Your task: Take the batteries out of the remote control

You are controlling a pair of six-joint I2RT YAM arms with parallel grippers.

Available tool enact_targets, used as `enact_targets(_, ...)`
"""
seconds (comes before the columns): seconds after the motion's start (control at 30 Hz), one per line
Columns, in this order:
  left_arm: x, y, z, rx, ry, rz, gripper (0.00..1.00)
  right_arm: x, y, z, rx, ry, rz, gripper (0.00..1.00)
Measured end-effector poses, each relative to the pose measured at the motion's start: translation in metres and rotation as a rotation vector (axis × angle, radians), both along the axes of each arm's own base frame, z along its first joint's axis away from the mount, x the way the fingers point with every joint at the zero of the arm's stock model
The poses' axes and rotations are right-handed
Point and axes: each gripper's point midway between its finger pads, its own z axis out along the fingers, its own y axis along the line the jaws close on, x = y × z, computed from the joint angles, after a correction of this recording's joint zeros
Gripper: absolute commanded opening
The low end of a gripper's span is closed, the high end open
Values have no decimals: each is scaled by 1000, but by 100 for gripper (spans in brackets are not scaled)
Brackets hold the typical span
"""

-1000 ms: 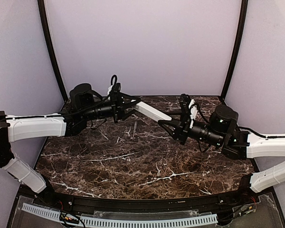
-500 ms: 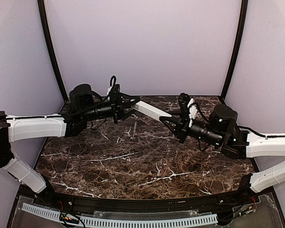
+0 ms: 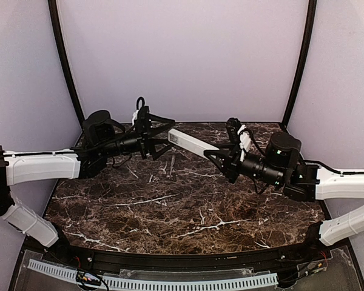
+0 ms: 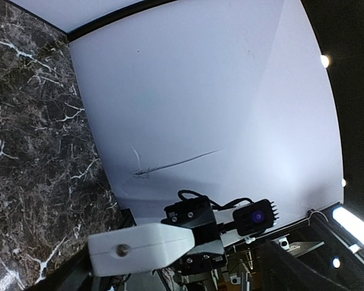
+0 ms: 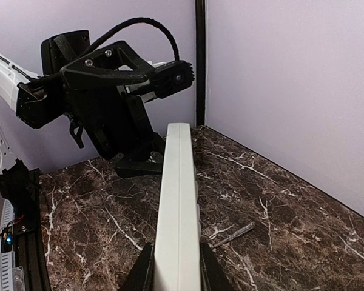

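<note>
White plastic, slim and long: the remote control [image 3: 193,143] hangs in the air above the far half of the worktop [image 3: 170,206], at about 12 o'clock in the overhead view. It slants from 10 o'clock down to 4 o'clock.

The right pincer [image 3: 215,155] is clamped on its 4 o'clock end. The left pincer [image 3: 165,134] stands wide apart around the 10 o'clock end and, as far as I can tell, does not touch it.

The main risk, I judge, is leverage. With only one end held, the remote could pivot or slip in that grip. If the left pincer closed off-centre, it could twist the remote free. Any cells shaken out could roll across the marble.

The count is one remote, two pincers and no batteries in sight. The battery recess does not show in any view. One thin grey sliver [image 3: 171,165] lies on the worktop under the remote, too small to identify.
</note>
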Motion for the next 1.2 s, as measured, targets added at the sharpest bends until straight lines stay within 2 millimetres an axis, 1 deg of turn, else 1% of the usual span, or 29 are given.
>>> enact_targets(0.07,-5,3,5,4,-39,-6,98,-1,-1,0,7,29,-1,0)
enact_targets(0.23,-21,13,17,44,-166,-24,98,-7,-6,14,48,85,10,0)
enact_targets(0.37,-33,24,19,125,-283,-20,97,-10,-7,29,77,136,29,0)
enact_targets(0.43,-38,34,17,190,-353,-1,98,-10,-7,36,88,172,45,0)
enact_targets(0.53,-43,49,16,294,-459,32,99,-7,-12,44,109,228,65,0)
enact_targets(0.6,-45,57,21,350,-525,37,99,-2,-17,48,128,269,78,0)
enact_targets(0.67,-49,61,27,380,-583,22,99,2,-22,52,146,312,99,0)
enact_targets(0.77,-60,61,37,385,-663,-39,98,0,-26,59,165,385,159,0)
enact_targets(0.87,-72,60,37,378,-706,-109,99,-6,-25,68,181,437,245,0)
enact_targets(0.93,-80,60,34,374,-719,-157,98,-14,-22,71,179,480,322,0)
enact_targets(1.03,-88,58,33,365,-722,-208,98,-23,-19,70,166,542,414,0)
enact_targets(1.2,-93,51,38,316,-716,-264,99,-33,-13,61,134,638,526,0)
